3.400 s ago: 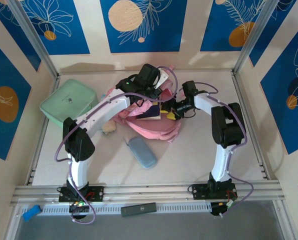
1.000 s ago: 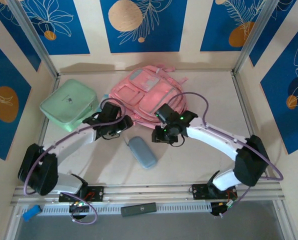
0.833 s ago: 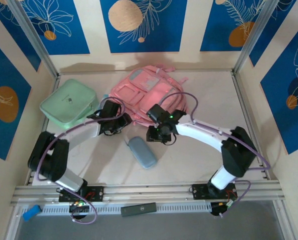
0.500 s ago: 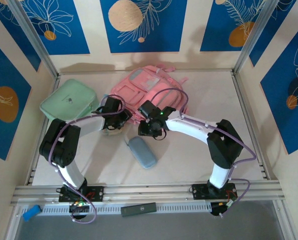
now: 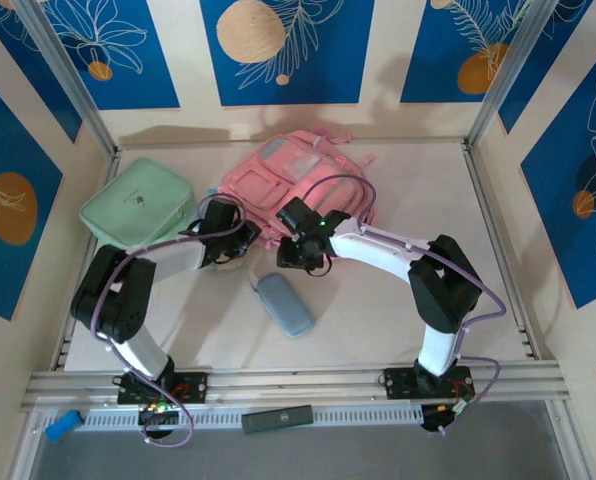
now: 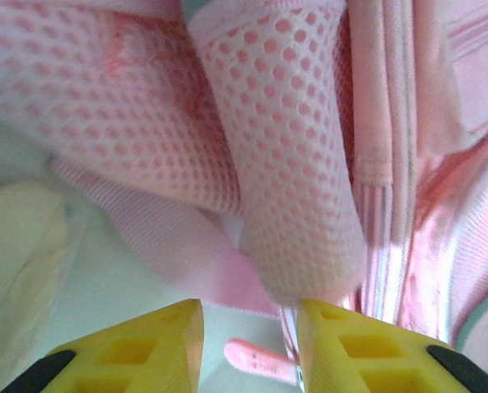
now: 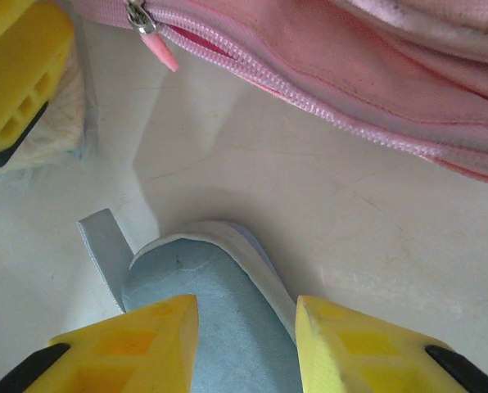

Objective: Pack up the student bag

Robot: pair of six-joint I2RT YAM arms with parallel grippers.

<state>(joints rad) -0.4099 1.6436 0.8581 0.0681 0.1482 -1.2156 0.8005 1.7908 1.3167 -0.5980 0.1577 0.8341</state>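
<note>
Here, the case (image 5: 138, 205) lies far left. The left gripper (image 6: 248, 318), fingers narrowly parted and empty, faces a mesh strap (image 6: 285, 164) of the bag (image 5: 298, 185), which lies flat at mid-back. The right gripper (image 7: 246, 309), likewise narrowly parted, hangs over the end of the pouch (image 5: 286, 305).

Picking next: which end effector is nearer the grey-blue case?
Right: the right end effector hovers over the case; the left end effector faces a mesh strap of the student bag.
</note>
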